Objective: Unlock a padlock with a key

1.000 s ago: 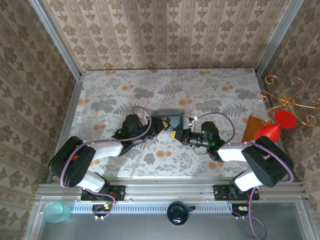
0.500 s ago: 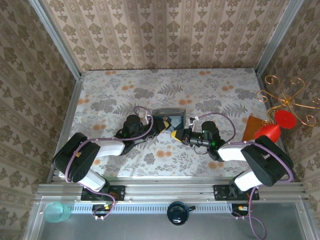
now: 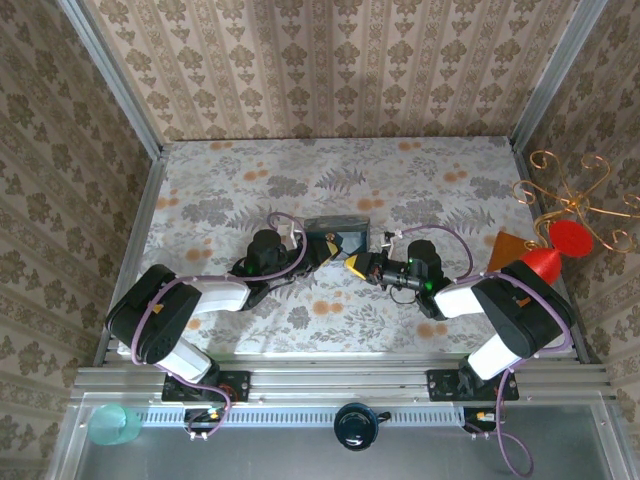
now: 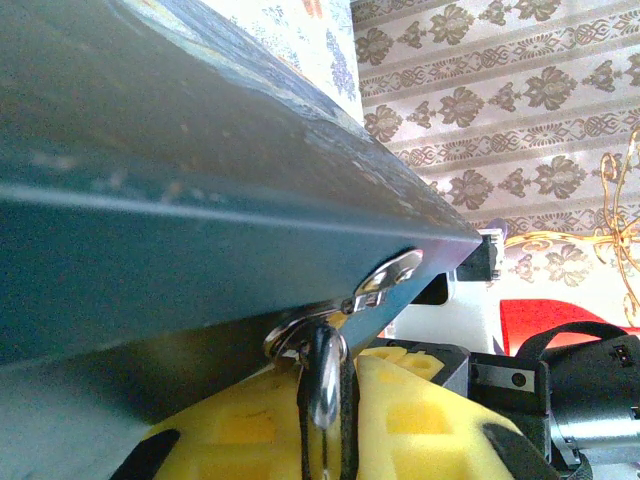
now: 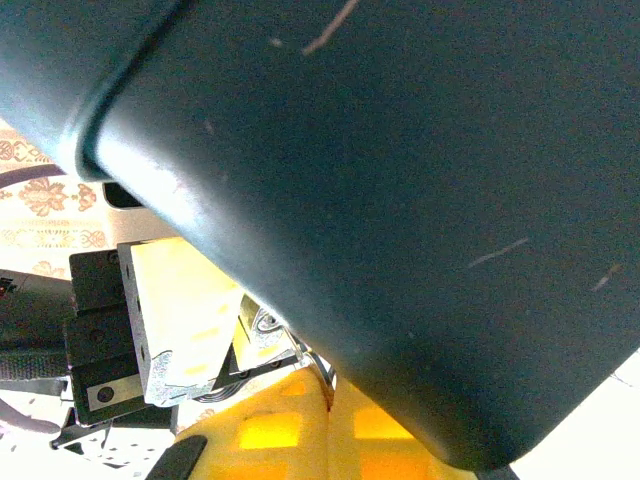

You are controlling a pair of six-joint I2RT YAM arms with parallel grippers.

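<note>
Blue tin (image 4: 180,200) fills the upper left, its lower edge running diagonally. Metal hasp (image 4: 388,275) sits on that edge. Just below it is the small dark padlock (image 4: 325,385), metal loop showing, pinched between the yellow pads of the left hand (image 4: 325,440). Patterned wallpaper (image 4: 500,100) behind.

surface: floral-patterned table (image 3: 450,190) | on it: dark blue tin (image 3: 335,226), near centre
</note>
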